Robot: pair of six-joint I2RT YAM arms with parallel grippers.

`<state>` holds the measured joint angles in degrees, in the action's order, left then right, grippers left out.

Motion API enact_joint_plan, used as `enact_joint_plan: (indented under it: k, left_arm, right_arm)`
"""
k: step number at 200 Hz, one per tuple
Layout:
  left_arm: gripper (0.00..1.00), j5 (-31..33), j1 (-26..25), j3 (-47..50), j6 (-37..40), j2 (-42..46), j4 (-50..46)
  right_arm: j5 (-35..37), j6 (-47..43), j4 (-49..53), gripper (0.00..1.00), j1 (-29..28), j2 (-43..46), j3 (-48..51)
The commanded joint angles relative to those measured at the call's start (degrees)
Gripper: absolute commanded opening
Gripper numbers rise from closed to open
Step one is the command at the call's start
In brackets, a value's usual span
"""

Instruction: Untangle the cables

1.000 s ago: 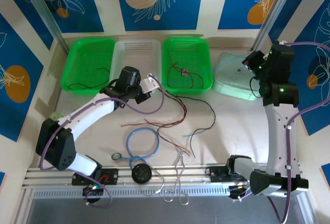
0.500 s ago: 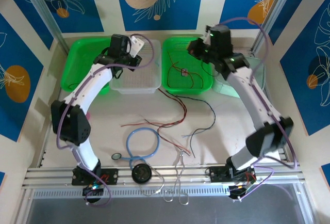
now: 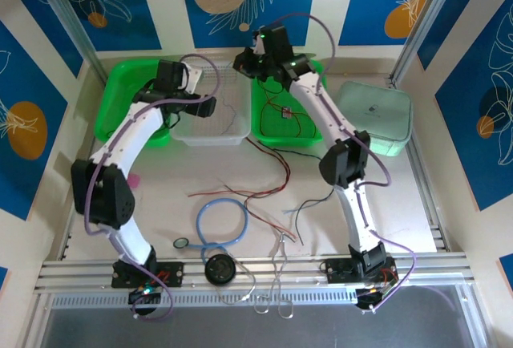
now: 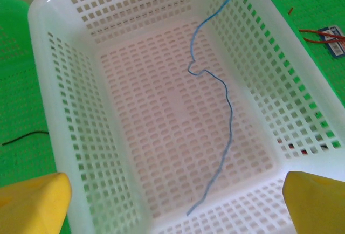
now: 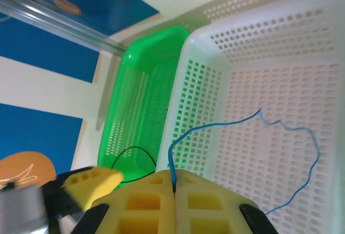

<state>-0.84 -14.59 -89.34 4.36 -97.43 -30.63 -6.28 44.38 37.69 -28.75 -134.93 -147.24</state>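
Nearest me on the worktop (image 3: 168,180), red and black cables (image 3: 272,190) lie crossed in a heap beside a light-blue tube loop (image 3: 222,221); I'd judge that is the bulk left to do. Further back, the left gripper (image 4: 172,196) hovers, fingers spread, over the white basket (image 3: 210,135). The right gripper (image 5: 173,179) pinches a blue cable (image 4: 232,116) that trails into it. The left green basket (image 3: 112,95) holds a black cable (image 5: 132,149), the right green basket (image 3: 276,140) a red cable (image 3: 284,111).
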Motion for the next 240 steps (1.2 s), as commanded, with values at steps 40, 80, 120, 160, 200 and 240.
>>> enact_joint_plan:
  k: [40,80,120,160,200,240]
  left_arm:
    - [1.00,-1.02,1.67,7.48,-5.51,14.56,-1.91]
    - [1.00,-1.24,1.87,11.58,-6.82,19.78,-3.43]
    - [1.00,1.08,1.98,12.79,-7.86,21.15,-5.93]
    - [1.00,-0.20,2.02,12.61,-9.74,21.15,-7.20]
    - [1.00,-2.15,1.89,12.28,-11.70,22.29,-7.95]
    - [1.00,-0.96,-0.21,13.75,-15.74,24.27,-7.71]
  right_arm:
    - [3.04,-0.43,3.70,0.00,-4.96,-9.31,-2.07]
    - [5.45,-2.37,5.80,0.00,-7.30,-14.22,-2.92]
    - [6.90,-4.26,7.73,0.02,-7.70,-14.74,-2.76]
    - [8.23,-7.73,11.57,0.35,-7.12,-13.95,-4.42]
    - [11.16,-11.15,12.25,0.45,-6.63,-7.02,-3.93]
    - [13.60,-12.83,14.80,0.44,-6.41,5.71,5.23]
